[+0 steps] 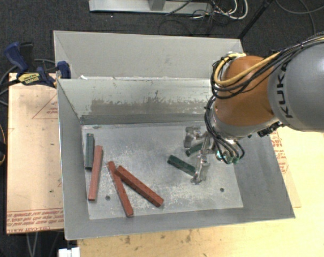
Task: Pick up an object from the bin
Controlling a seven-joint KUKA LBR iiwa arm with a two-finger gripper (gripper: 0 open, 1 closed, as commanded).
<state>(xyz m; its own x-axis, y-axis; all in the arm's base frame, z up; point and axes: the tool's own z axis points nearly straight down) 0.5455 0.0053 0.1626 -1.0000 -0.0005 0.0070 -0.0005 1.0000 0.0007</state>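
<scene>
As it leaned in from the right, the arm (306, 90) was bent steeply down at the wrist, so that the gripper (195, 158) pointed at the floor of the bin (151, 98) right of its middle. A rounded orange cover (242, 92) wrapped the wrist. A bundle of yellow and black cables (231, 68) looped over its top and hung down again under it. The arm's casing was smooth grey, with the letters "KUKA" (282, 95) in black along it, the last letter partly cut by the curve.

The metal fingers (199, 170) looked spread apart rather than pressed together, one toward the back wall and one toward the front, and nothing was pinched between them. A dark green bar (180, 164), short, flat and straight-edged, lay tilted on the floor just left of the gripper. Its right end was close against the front finger; whether the two touched could not be told.

The bin was dull grey sheet metal with sloping walls. Its floor was scuffed and speckled pale, and a rubbed band ran along the back wall.

Well apart on the left lay four more bars:
- A second green bar (89, 151) lay lengthwise by the left wall.
- A long red-brown bar (95, 173) lay just beside it.
- Two crossed red-brown bars (130, 189) met at their upper ends and fanned out toward the front, one lying over the other.

All of them looked like matte, square-edged sticks.
</scene>
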